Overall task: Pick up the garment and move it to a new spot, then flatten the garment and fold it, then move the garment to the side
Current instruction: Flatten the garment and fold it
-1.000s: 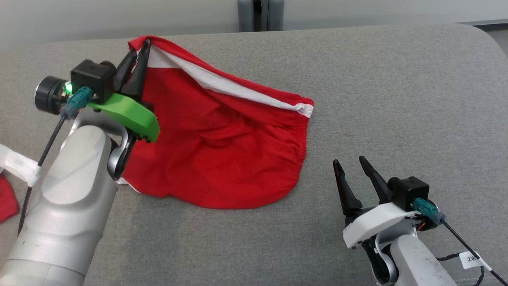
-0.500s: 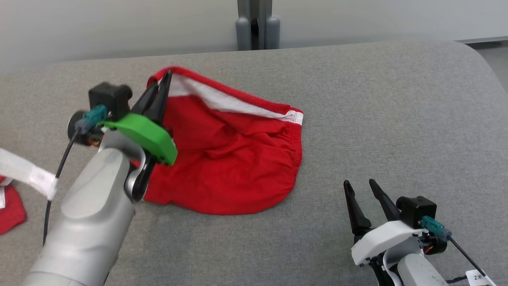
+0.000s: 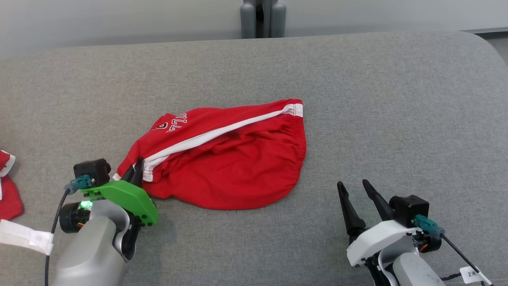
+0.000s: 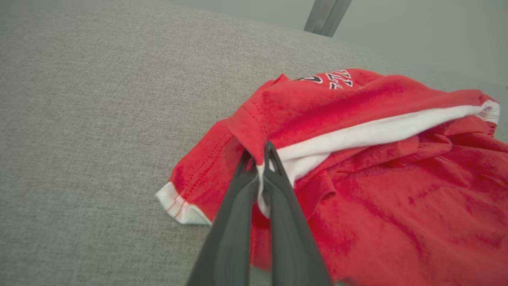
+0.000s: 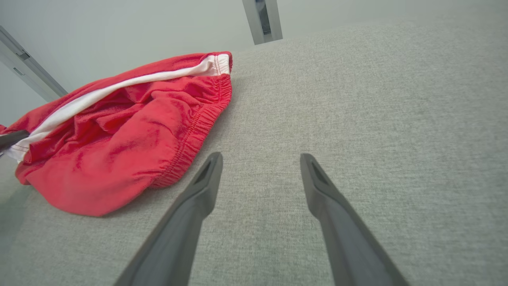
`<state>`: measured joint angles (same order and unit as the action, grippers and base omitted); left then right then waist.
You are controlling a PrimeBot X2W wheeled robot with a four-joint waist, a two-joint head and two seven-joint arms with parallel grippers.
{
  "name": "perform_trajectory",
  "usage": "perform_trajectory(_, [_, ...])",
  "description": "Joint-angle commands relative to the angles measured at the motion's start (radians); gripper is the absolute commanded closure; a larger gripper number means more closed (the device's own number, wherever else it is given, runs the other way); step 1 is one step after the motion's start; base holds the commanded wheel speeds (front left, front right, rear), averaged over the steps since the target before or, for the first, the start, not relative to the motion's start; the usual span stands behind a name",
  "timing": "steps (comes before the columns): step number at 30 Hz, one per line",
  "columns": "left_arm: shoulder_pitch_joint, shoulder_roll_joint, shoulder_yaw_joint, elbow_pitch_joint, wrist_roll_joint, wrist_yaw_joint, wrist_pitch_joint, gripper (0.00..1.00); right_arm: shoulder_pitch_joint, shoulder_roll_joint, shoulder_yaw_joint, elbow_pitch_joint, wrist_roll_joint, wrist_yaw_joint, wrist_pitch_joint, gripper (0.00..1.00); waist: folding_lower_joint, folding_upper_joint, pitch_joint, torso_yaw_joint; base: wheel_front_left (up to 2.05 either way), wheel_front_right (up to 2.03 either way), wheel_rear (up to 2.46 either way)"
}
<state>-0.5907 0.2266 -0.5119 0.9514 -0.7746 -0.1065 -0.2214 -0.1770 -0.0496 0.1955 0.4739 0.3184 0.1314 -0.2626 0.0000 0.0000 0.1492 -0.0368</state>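
1. Found red garment [image 3: 234, 159] lying mid-left on grey padded surface [image 3: 377, 99], doubled over, white stripe and lettering uppermost.
2. Judged light, soft and limp; best gripped near a hem or at the elastic waistband [image 3: 303, 143].
3. Noted left gripper [image 3: 136, 169] clamped on cloth beside the near-left hem [image 4: 174, 200]; right gripper [image 3: 352, 183] empty, fingers apart, well clear.
4. Since a second ago: held edge brought from far to near side, flap laid over.

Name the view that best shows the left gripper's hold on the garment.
Left wrist view: the fingers of the left gripper pinch the garment up close. The head view shows it small, partly behind the green mount. The right wrist view catches a dark fingertip at its left edge.
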Motion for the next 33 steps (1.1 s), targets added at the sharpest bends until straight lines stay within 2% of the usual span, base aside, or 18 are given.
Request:
perform_trajectory(1, [0.011,-0.003,0.011,0.014,-0.008,0.004,-0.014,1.00,-0.015,-0.002,0.002,0.003,-0.004,-0.001,-0.003,0.00,0.0000,0.0000,0.012,-0.010,0.00,0.00,0.00])
perform_trajectory(3, [0.009,-0.005,0.017,0.030,0.004,0.011,-0.029,1.00,-0.014,-0.002,0.001,0.004,-0.008,-0.001,-0.003,0.00,0.0000,0.0000,0.015,-0.013,0.00,0.00,0.00])
perform_trajectory(4, [0.005,-0.004,0.020,0.032,0.014,0.013,-0.036,0.02,-0.014,-0.002,-0.002,0.004,-0.013,-0.001,-0.003,0.00,0.0000,0.0000,0.016,-0.014,0.00,0.00,0.00])
perform_trajectory(7, [-0.002,0.013,0.043,-0.022,0.069,0.041,-0.046,0.00,-0.018,-0.003,-0.020,-0.015,-0.026,-0.001,-0.003,0.00,0.0000,0.0000,0.013,-0.017,0.00,0.00,0.00])
perform_trajectory(11, [0.086,0.038,0.139,-0.209,0.215,0.127,-0.042,0.00,-0.020,-0.003,-0.049,-0.067,-0.039,-0.001,-0.003,0.00,0.0000,0.0000,0.001,-0.016,0.00,0.00,0.00])
perform_trajectory(14, [0.176,0.021,0.223,-0.351,0.326,0.187,-0.043,0.00,-0.024,-0.002,-0.069,-0.129,-0.049,-0.001,-0.003,0.00,0.0000,0.0000,-0.015,-0.012,0.00,0.00,0.00])
perform_trajectory(16, [0.244,0.003,0.270,-0.415,0.379,0.203,-0.043,0.00,-0.023,-0.003,-0.080,-0.170,-0.058,-0.001,-0.003,0.00,0.0000,0.0000,-0.030,-0.008,0.00,0.00,0.00])
perform_trajectory(22, [0.411,-0.063,0.356,-0.510,0.493,0.191,-0.043,0.00,0.013,-0.003,-0.107,-0.224,-0.091,-0.001,-0.003,0.00,0.0000,0.0000,-0.084,0.009,0.00,0.00,0.00])
perform_trajectory(27, [0.500,-0.101,0.403,-0.516,0.545,0.167,-0.043,0.00,0.045,-0.002,-0.110,-0.198,-0.129,-0.001,-0.003,0.00,0.0000,0.0000,-0.124,0.014,0.00,0.00,0.00])
perform_trajectory(33, [0.555,-0.135,0.438,-0.515,0.570,0.113,-0.043,0.00,0.072,-0.003,-0.090,-0.153,-0.143,-0.001,-0.003,0.00,0.0000,0.0000,-0.142,0.015,0.00,0.00,0.00])
